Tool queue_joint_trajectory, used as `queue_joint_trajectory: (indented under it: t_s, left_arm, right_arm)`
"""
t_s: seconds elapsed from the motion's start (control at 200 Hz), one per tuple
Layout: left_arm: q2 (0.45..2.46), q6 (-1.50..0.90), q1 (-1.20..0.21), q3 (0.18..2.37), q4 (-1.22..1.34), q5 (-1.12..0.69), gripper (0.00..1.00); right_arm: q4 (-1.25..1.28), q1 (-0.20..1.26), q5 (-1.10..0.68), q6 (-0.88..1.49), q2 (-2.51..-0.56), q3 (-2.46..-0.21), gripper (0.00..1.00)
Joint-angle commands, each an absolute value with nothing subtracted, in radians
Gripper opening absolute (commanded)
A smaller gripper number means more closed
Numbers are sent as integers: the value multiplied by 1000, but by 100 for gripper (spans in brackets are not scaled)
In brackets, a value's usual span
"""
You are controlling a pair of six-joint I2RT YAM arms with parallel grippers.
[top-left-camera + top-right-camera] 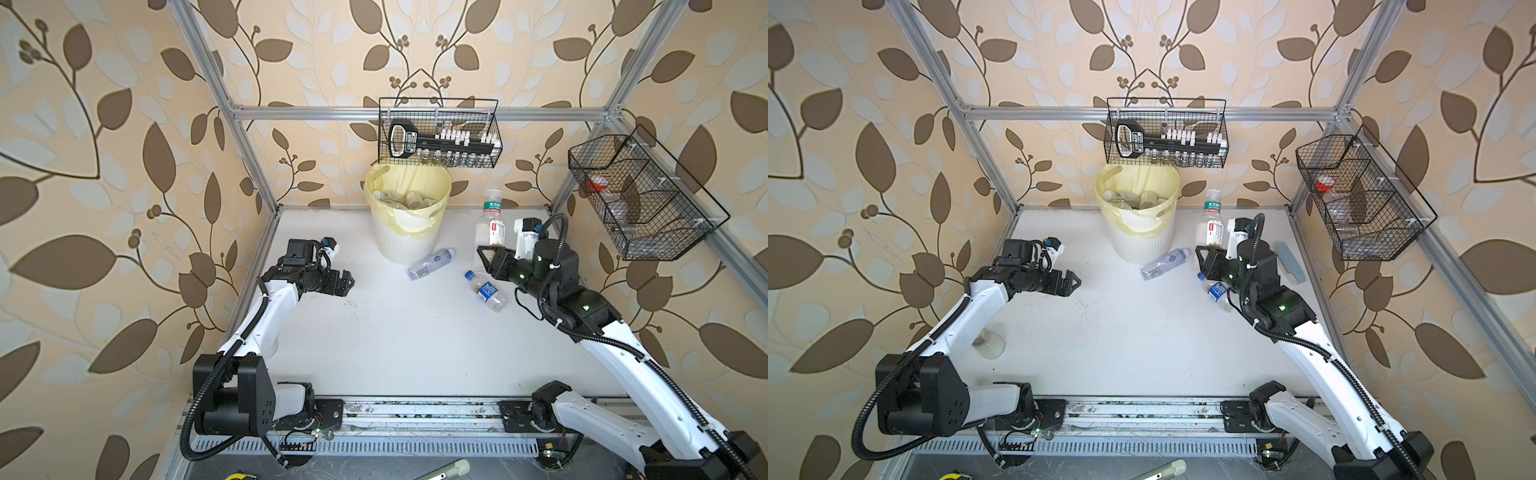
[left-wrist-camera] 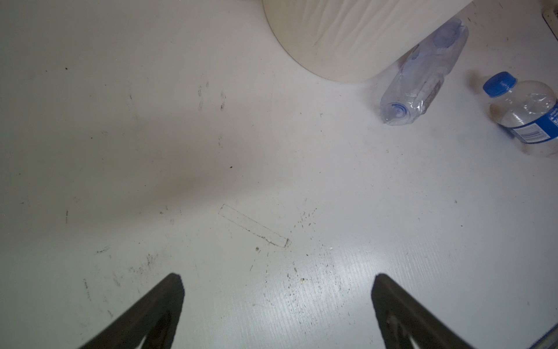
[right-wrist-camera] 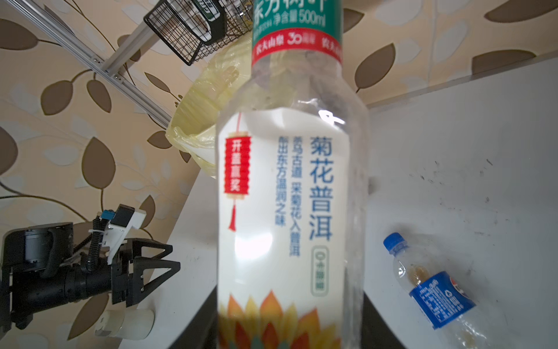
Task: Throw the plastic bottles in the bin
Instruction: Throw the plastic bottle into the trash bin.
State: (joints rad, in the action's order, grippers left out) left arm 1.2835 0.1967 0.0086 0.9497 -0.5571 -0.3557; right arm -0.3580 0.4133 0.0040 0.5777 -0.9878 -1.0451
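Right gripper (image 1: 490,254) — half-hidden behind tall bottle (image 1: 491,226)

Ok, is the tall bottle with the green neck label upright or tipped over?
Upright: the tall bottle points cap up, the right gripper shut on its lower part, unlike the blue-capped bottle lying flat.

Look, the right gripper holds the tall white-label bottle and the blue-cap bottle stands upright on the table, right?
No: the blue-cap bottle lies on its side on the table, as a top view shows. The right gripper does hold the tall white-label bottle.
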Motion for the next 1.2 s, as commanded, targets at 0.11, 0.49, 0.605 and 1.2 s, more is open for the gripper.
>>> queue_joint_trajectory:
  t_s: [0.11, 0.49, 0.605, 1.2]
  left_arm:
    - [1267, 212, 29, 950, -566, -348, 99]
    - [1272, 209, 39, 949, -565, -366, 99]
    - [1272, 209, 40, 951, -568, -371, 99]
    - [1267, 207, 51, 951, -566, -366, 99]
  right_arm:
    - [-293, 428, -43, 542, -1099, -1187, 48]
    - [-316, 444, 42, 507, -1012, -1140, 48]
    - [-319, 462, 72, 513, -947, -1075, 48]
    - [-315, 592, 139, 347, -1559, -1770, 53]
